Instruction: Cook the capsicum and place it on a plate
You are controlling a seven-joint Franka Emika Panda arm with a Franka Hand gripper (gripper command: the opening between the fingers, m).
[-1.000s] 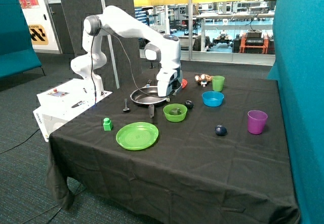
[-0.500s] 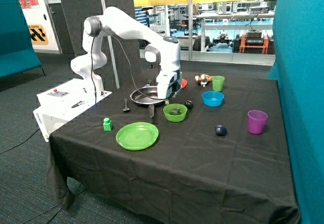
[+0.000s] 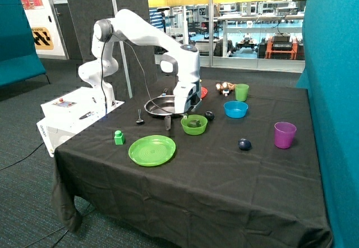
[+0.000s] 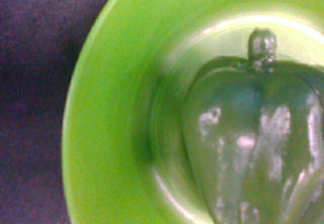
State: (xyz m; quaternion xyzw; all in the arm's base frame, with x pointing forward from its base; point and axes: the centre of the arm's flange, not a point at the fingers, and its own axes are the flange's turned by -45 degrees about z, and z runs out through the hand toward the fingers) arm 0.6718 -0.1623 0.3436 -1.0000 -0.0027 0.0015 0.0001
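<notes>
Capsicum point(image 4: 253, 133): lies in the small green bowl point(image 3: 194, 124), beside the pan point(image 3: 162, 106) on the desk point(image 3: 224, 175).
Jaws: low over the bowl, close above the capsicum; apart or together, I cannot tell (they are hidden in both views).
Plate point(image 3: 203, 92): only a red edge shows behind the arm, nothing seen on it.
Progress: barely begun, by my reading; picking up, cooking in the pan and plating all remain.
</notes>
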